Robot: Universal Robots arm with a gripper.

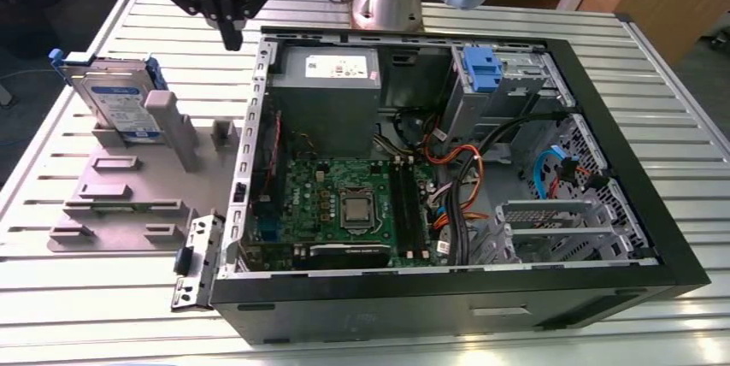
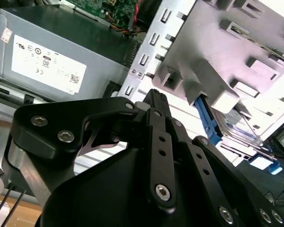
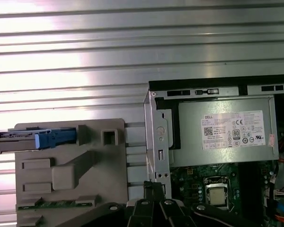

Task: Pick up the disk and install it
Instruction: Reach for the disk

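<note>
Gripper (image 2: 156, 97): black, closest to both wrist cameras; in the exterior view it hangs above the desk (image 1: 68, 298), by the far corner of the case (image 1: 456, 302) on the exterior view's left, tips pointing down.
Fingers (image 2: 157, 127): clenched together, nothing between them.
Disk (image 1: 114, 105): stands on edge in the fixture (image 1: 126, 203), on the exterior view's left, outside the case and apart from the gripper. Its blue-and-white label faces the exterior camera. A blue frame runs round it, and the end tab shows in the first wrist view.
Fixture: grey slotted plate lying flat on the desk, just beside the case.
Case: black, lying on its side, open on top.
Power supply (image 1: 325, 84): grey box with 1 white sticker, in the case corner nearest the gripper.
Board (image 1: 342, 203): green, with 1 processor socket near its middle.
Bracket (image 1: 479, 71): blue, in the bay at the far side of the case.
</note>
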